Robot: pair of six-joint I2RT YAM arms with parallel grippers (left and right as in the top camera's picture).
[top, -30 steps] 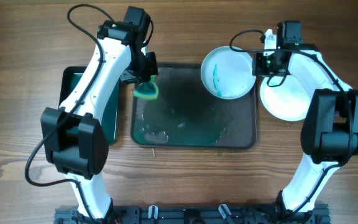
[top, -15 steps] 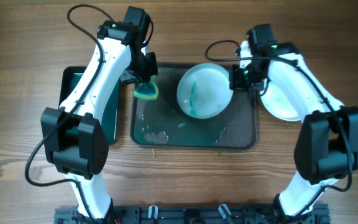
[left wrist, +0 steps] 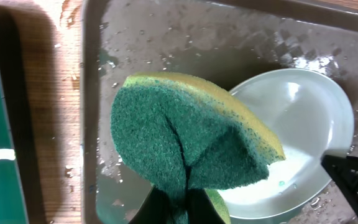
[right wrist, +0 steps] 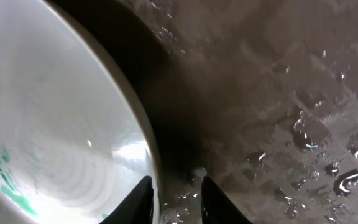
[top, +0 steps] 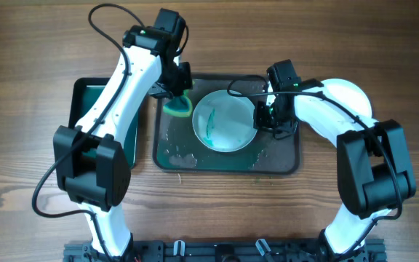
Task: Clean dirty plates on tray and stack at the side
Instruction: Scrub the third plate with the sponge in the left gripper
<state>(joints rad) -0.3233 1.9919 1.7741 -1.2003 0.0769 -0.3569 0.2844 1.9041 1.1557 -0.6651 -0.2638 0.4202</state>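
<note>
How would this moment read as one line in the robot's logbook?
left gripper: clamps sponge over tray | right gripper: closing on smeared plate's rim, mid-tray | white plate: on table, right of tray

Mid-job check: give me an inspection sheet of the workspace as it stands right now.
Surface: wooden table; grey tray in the middle, wet, with green residue.
Job's things: plate on the grey tray, teal smear inside; second plate on the table to the right, partly under the right arm.
Clutter: small green-lined tray at the left, partly under the left arm.
Grippers: left gripper shut on the sponge, over the plate's left rim; right gripper closing on the plate's right rim.
Cables: black cable looping off the left arm; another by the right wrist.
Surroundings: black frame along the table's near edge.
</note>
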